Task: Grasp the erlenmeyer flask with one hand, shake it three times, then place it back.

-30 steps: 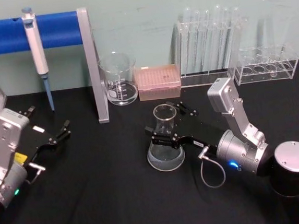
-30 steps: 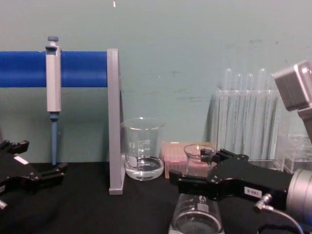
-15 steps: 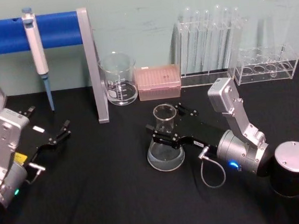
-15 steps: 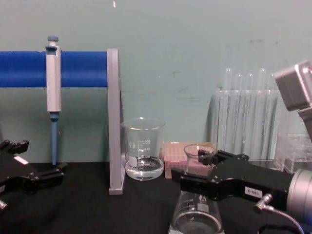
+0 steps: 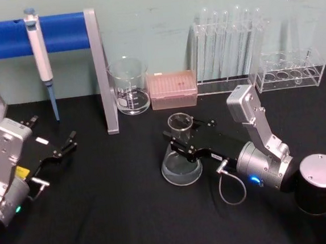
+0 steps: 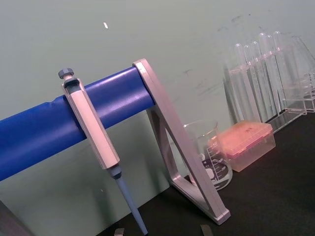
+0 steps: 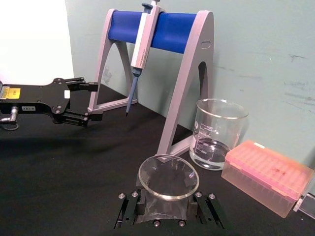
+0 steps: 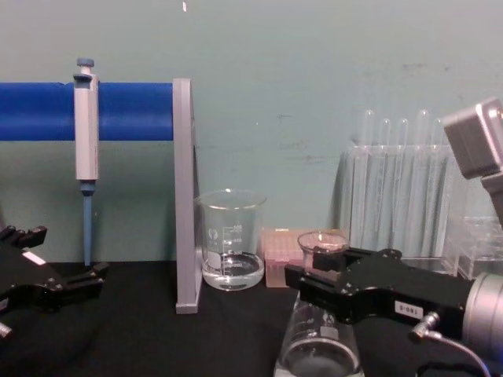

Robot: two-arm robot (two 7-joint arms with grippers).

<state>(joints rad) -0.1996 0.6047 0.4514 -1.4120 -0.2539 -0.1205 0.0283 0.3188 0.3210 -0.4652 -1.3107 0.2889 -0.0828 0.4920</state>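
Nearby, behind flask [image 5: 181,154]: beaker [image 5: 130,88], pink box [image 5: 173,89]

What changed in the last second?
The right gripper closed onto the neck of the erlenmeyer flask, taking hold. The flask's base stayed put; the left gripper stayed parked and open at the left.

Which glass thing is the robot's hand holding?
The erlenmeyer flask, the cone-shaped one: the right gripper grips its neck. The straight beaker and the test tubes stand farther back, untouched. The left gripper sits idle far left.
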